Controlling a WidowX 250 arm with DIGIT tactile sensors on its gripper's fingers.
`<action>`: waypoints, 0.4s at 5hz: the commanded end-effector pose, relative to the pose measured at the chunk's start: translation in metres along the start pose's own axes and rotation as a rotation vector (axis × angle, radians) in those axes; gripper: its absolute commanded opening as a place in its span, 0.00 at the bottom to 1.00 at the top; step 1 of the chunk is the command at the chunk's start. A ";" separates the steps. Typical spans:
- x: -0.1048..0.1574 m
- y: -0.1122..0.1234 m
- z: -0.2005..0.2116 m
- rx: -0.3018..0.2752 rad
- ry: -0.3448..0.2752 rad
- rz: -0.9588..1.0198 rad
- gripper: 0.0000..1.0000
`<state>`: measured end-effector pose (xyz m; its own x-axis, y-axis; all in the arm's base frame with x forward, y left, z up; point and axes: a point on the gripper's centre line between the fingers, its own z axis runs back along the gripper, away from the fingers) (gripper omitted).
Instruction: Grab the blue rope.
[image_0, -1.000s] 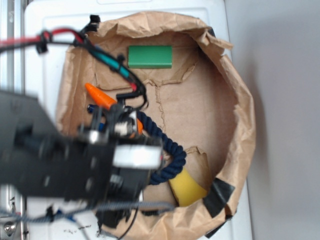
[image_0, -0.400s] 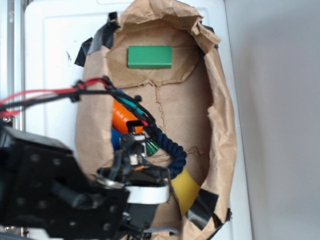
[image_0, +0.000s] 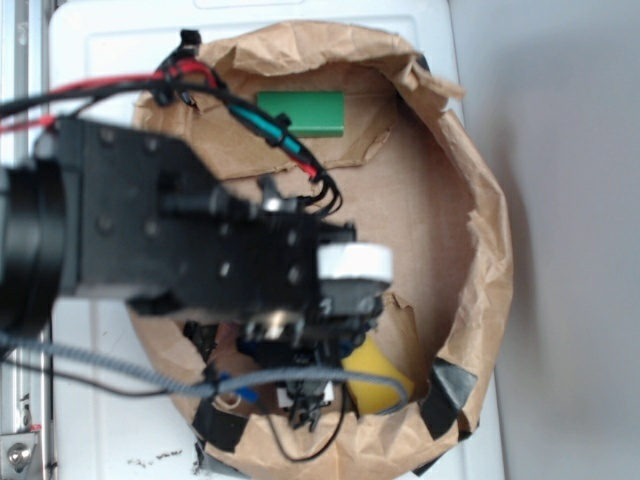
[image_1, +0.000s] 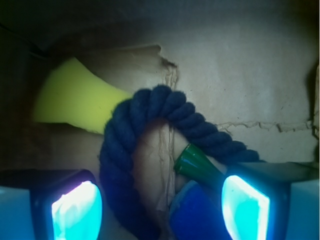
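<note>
Blue rope (image_1: 131, 145) curved btwn open jaws, lower end cut off.

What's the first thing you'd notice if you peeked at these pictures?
The big black robot arm fills the middle of the exterior view, hanging over a crumpled brown paper bag. In the wrist view, a thick blue rope curls between the two glowing fingers of the open gripper, with a yellow piece behind it.

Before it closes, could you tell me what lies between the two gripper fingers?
In the wrist view, the blue rope loops between the fingers, with a green piece and a blue piece beside it.
</note>
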<state>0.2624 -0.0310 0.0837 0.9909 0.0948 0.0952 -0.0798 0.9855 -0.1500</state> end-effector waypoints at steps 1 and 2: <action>0.006 0.014 0.016 -0.036 -0.043 -0.014 1.00; -0.001 0.014 0.009 -0.160 0.026 -0.078 1.00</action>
<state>0.2551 -0.0242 0.0825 0.9983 -0.0021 0.0581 0.0195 0.9537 -0.3000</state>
